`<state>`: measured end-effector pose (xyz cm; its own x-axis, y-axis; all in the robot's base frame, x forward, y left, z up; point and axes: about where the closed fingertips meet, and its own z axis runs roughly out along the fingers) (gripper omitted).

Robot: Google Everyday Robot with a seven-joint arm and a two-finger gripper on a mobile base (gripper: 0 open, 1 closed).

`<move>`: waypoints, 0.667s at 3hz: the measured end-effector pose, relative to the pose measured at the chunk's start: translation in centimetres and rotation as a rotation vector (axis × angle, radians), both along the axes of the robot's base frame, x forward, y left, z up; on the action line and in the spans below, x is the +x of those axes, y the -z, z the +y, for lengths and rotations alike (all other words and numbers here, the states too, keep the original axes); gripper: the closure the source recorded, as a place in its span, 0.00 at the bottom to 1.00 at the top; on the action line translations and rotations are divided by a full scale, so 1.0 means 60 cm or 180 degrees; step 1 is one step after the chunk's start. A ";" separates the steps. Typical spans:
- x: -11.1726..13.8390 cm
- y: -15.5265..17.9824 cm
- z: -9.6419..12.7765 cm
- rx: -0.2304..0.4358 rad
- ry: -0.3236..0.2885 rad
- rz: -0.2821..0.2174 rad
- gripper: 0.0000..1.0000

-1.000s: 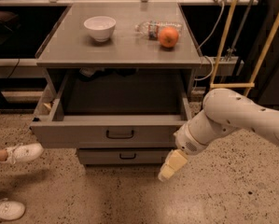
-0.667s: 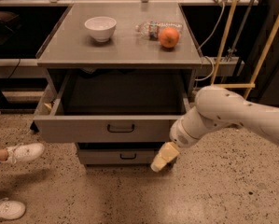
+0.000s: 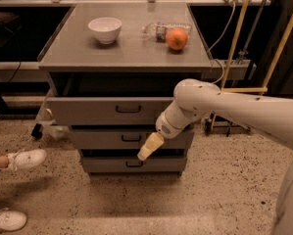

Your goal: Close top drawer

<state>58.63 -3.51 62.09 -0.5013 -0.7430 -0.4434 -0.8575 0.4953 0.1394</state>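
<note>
Cabinet: a grey cabinet top [image 3: 131,53] is occupying the upper centre of the frame. A white bowl [image 3: 105,29] is sitting on it at the upper left, and an orange fruit [image 3: 177,39] is lying against a plastic bottle [image 3: 159,30] at the upper right.

Top drawer [image 3: 92,110]: it is sitting at frame centre, directly under the top, with a dark gap showing above its front panel. It is projecting slightly ahead of the middle drawer [image 3: 102,139] and the bottom drawer [image 3: 158,164].

Gripper [image 3: 150,147]: it is hanging at lower centre, before the middle drawer and below right of the top drawer's handle. Whether it is wide or narrow cannot be told. The white arm [image 3: 234,112] is entering from the right.

Room: a speckled floor [image 3: 224,190] is filling the bottom. Two white shoes [image 3: 26,158] are showing at the lower left, and yellow poles [image 3: 235,40] are standing at the upper right.
</note>
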 end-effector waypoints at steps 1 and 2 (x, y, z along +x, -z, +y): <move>0.000 0.000 0.000 0.0000 0.0000 0.0000 0.00; 0.047 -0.011 0.003 0.0036 0.0062 -0.0046 0.00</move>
<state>61.46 -3.36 62.72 -0.5090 -0.7282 -0.4590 -0.8497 0.5103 0.1327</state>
